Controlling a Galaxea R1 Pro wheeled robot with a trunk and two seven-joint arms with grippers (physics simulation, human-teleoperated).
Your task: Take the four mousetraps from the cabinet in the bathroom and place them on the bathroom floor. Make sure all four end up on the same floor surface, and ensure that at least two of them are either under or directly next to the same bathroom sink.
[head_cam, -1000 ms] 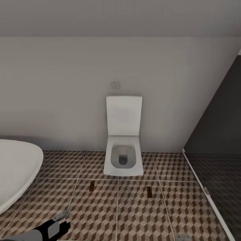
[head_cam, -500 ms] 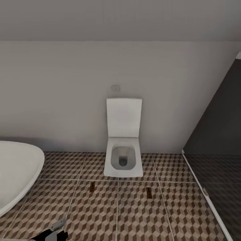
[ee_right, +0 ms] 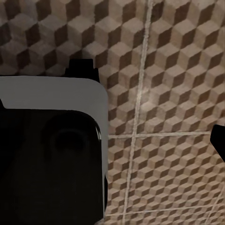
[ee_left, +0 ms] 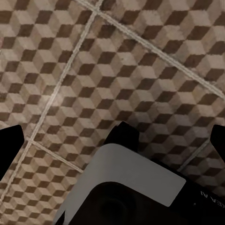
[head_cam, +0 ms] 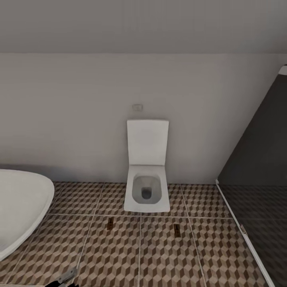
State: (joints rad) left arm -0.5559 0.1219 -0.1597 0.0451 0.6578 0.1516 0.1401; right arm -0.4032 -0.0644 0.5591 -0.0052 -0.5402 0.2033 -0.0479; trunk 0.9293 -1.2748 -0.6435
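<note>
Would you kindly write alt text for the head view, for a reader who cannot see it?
A square white toilet with its lid up stands against a pale wall on the cube-patterned bathroom floor. Two small mousetraps lie on the tiles before it, a white bathtub curves in at the left, and a dark shower area lies right.

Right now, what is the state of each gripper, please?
Left gripper: open, holding nothing, over the tiled floor.
Right gripper: open, holding nothing.
</note>
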